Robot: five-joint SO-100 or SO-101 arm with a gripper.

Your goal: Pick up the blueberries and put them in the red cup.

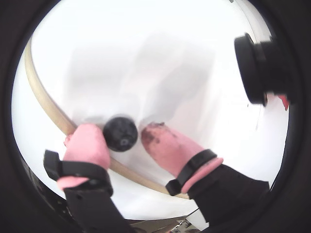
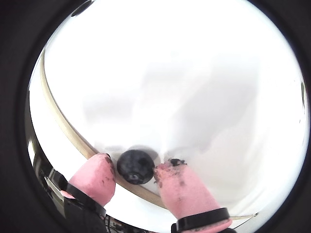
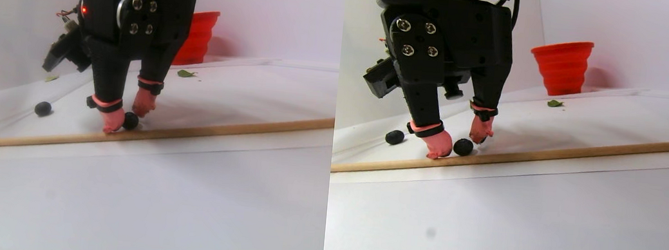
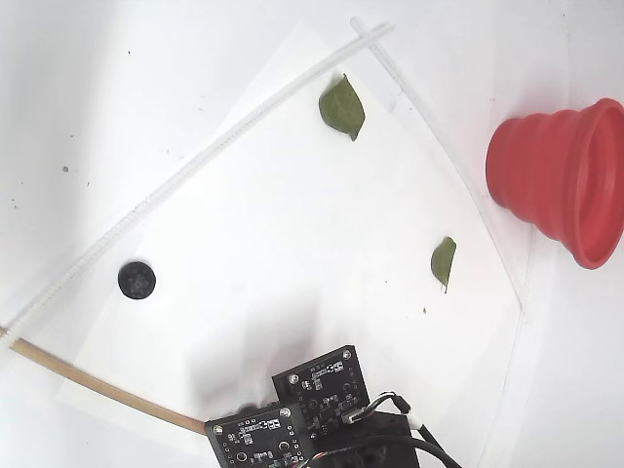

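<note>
Both wrist views are showing the gripper [image 1: 124, 141] with its pink fingertips [image 2: 95, 177] standing apart, a blueberry [image 2: 135, 166] sitting between them beside a wooden stick [image 2: 68, 131]; whether the pads are touching it is unclear. Farther off, a second blueberry [image 4: 136, 280] is lying alone. Beyond two green leaves [image 4: 342, 105], the red cup [image 4: 561, 180] is standing well apart.

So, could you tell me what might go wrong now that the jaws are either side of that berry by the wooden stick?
The small round dark blueberry rests against the thin wooden stick, so the closing pink fingertips may snag the stick or roll the berry away. The pads already look stained, so squeezing could crush it. The red ribbed cup stands well away, leaving a long carry.
</note>
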